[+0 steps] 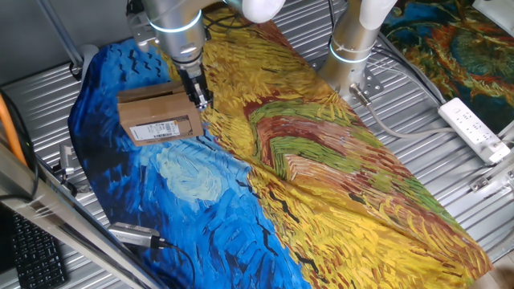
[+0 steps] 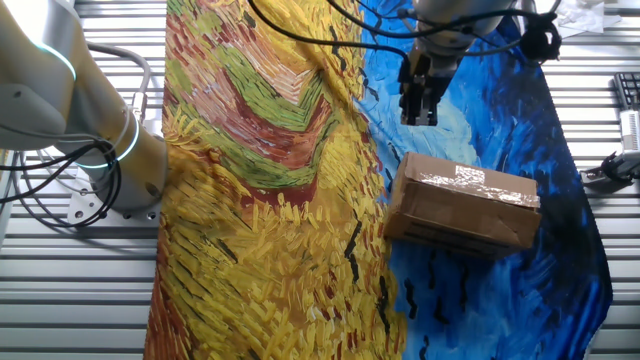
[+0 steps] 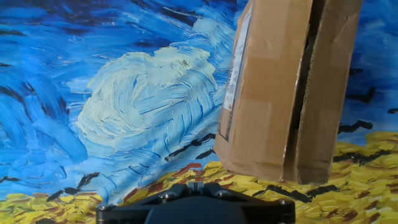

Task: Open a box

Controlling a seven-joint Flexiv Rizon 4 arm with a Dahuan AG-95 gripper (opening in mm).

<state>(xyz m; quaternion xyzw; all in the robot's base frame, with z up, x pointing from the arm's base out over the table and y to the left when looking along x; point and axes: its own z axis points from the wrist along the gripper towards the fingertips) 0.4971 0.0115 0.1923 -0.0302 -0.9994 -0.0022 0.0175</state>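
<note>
The box (image 1: pixel 159 112) is brown cardboard with a white barcode label on its near side. It lies on the blue part of the painted cloth (image 1: pixel 193 185), flaps closed. It also shows in the other fixed view (image 2: pixel 460 205), with shiny tape on top, and in the hand view (image 3: pixel 286 87), with a dark seam between its two flaps. My gripper (image 1: pixel 199 98) hangs just off the box's right end, fingers pointing down and close together, holding nothing. It stands just above and beside the box in the other fixed view (image 2: pixel 420 105). Its fingertips (image 3: pixel 196 182) barely show in the hand view.
A second arm's base (image 1: pixel 353 48) stands at the back on the metal table, also visible in the other fixed view (image 2: pixel 100 130). A white power strip (image 1: pixel 475 128) lies at the right. A keyboard (image 1: pixel 32 257) and a metal tool (image 1: pixel 136 235) are at the front left.
</note>
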